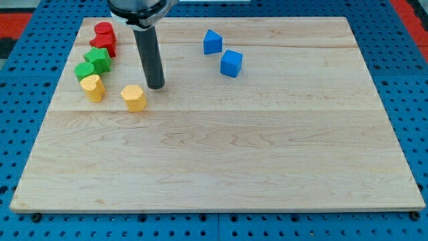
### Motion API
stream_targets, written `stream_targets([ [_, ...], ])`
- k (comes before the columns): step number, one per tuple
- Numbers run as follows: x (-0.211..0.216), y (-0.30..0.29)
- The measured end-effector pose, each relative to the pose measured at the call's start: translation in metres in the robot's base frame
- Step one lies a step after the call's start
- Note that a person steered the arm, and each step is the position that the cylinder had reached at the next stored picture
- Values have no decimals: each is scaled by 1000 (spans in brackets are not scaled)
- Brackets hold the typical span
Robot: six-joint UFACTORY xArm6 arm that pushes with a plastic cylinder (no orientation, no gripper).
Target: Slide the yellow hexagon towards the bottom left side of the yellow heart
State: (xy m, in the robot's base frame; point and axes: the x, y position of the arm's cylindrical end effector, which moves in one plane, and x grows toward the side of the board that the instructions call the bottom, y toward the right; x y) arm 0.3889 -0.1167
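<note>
Spanning nearly the whole view, the wooden board [221, 167] lies on a blue pegboard surface [27, 67]. The dark rod [150, 57] descends from the view's top; my tip [156, 87] rests on the board and grasps nothing, standing just up and right of the yellow hexagon [134, 98], close but apparently not touching. The yellow heart [92, 88] lies to the view's left of the hexagon. Two green blocks [93, 63] and two red blocks [103, 37] cluster above the heart. Two blue blocks [222, 52] sit well apart, toward the view's upper right.
</note>
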Motion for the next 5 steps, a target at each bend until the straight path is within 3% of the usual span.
stream_targets([
  [2,26,-46],
  [4,35,8],
  [5,55,-5],
])
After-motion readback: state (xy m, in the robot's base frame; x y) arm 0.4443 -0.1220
